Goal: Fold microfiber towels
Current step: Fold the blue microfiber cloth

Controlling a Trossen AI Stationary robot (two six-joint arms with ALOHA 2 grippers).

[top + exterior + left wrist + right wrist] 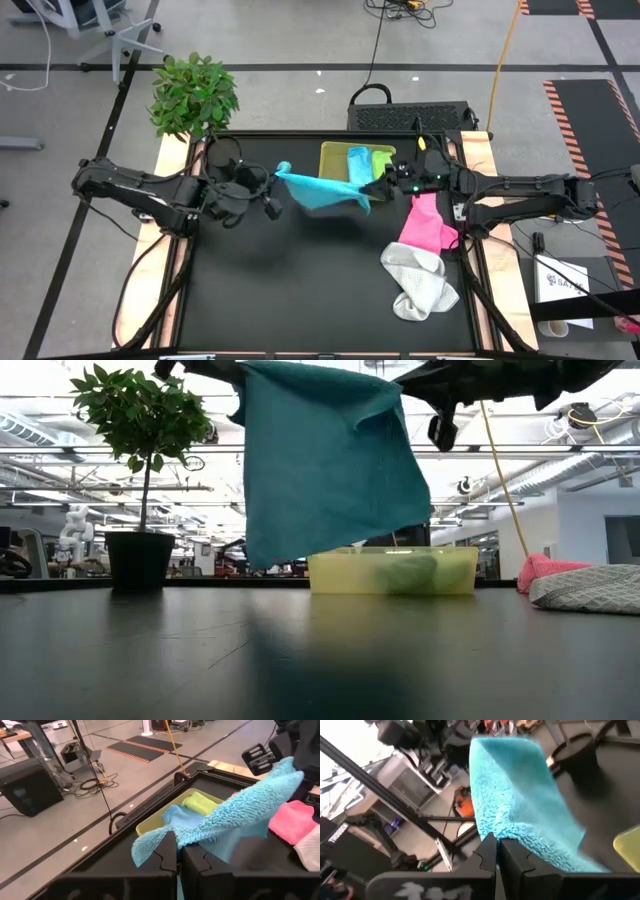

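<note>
Teal towel (322, 190) held in the air between both pincers, above the table (300, 290).
Yellow-green tray (334, 160) at the far side holds a light blue towel (358, 164) and a lime green towel (381, 162). Left pincer (281, 170) clamped on one teal corner, right pincer (378, 186) clamped on the other; long axis runs left to right, the cloth hanging down clear of the table. Pink towel (425, 224) and white towel (418, 280) lie rumpled on the table's right side.

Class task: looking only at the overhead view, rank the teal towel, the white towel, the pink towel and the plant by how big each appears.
1. Plant, clearly the biggest.
2. Teal towel, held stretched between left hand and right hand.
3. White towel.
4. Pink towel.
</note>
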